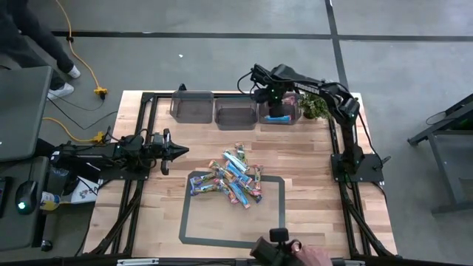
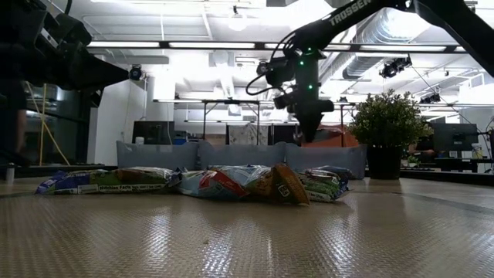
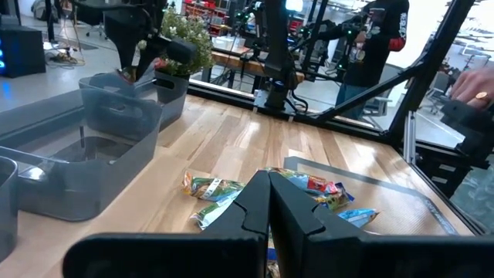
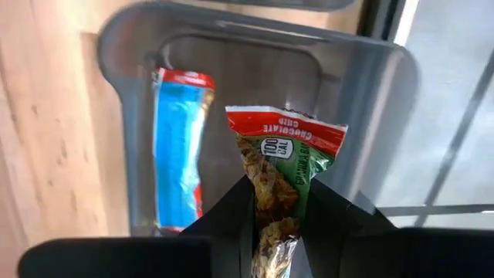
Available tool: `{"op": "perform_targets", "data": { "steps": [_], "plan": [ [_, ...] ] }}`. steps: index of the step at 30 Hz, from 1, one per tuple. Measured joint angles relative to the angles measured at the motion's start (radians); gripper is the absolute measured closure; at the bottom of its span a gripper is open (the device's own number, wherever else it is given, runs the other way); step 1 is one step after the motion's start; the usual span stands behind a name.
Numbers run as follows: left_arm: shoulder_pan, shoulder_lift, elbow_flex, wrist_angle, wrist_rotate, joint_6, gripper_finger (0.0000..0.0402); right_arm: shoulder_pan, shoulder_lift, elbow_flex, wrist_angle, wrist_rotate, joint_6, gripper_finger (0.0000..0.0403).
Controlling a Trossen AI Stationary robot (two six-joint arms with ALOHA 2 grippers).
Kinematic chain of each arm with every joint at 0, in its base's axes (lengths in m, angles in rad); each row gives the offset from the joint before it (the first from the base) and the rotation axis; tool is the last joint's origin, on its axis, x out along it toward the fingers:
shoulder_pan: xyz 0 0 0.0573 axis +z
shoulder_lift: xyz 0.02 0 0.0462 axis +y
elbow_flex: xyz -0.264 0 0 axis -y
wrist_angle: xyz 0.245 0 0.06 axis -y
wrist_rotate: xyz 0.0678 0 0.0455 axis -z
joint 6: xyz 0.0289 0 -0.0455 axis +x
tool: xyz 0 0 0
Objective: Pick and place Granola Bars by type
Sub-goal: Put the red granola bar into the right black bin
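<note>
A green-and-red wrapped granola bar [image 4: 278, 177] marked "chocolate chip" is clamped between the fingers of the right gripper [image 4: 275, 224], hanging above the rightmost clear grey plastic bin [image 1: 279, 112] at the table's far edge. A bright blue wrapped bar [image 4: 176, 154] lies inside that bin. The remaining bars sit in a mixed heap [image 1: 233, 177] at the centre of the wooden table [image 1: 303, 155]. The left gripper [image 1: 177, 150] waits at the table's left side, fingers pressed together, holding nothing.
</note>
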Motion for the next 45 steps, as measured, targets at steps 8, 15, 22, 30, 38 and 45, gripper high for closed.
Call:
{"op": "perform_targets", "data": {
  "steps": [8, 15, 22, 30, 38, 45],
  "plan": [
    [0.000, 0.000, 0.000, 0.000, 0.003, 0.000, 0.0401, 0.005, 0.035, 0.000, 0.024, -0.031, 0.057, 0.0329],
    [0.000, 0.000, 0.000, 0.000, 0.003, 0.000, 0.0401, 0.004, 0.077, 0.000, -0.010, -0.008, 0.075, 0.0329],
    [0.000, 0.000, 0.000, 0.000, 0.002, 0.000, 0.0401, 0.005, 0.078, 0.000, 0.001, 0.014, 0.072, 0.0329],
    [0.000, 0.000, 0.000, 0.000, 0.002, 0.000, 0.0401, 0.005, 0.078, 0.000, -0.016, 0.028, 0.064, 0.0302],
    [0.000, 0.000, 0.000, 0.000, 0.002, 0.000, 0.0401, 0.005, 0.078, 0.000, -0.012, 0.083, 0.126, 0.0262],
    [0.000, 0.000, 0.000, 0.000, 0.001, 0.000, 0.0401, 0.002, 0.047, 0.000, -0.014, 0.159, 0.280, 0.0253]
  ]
}}
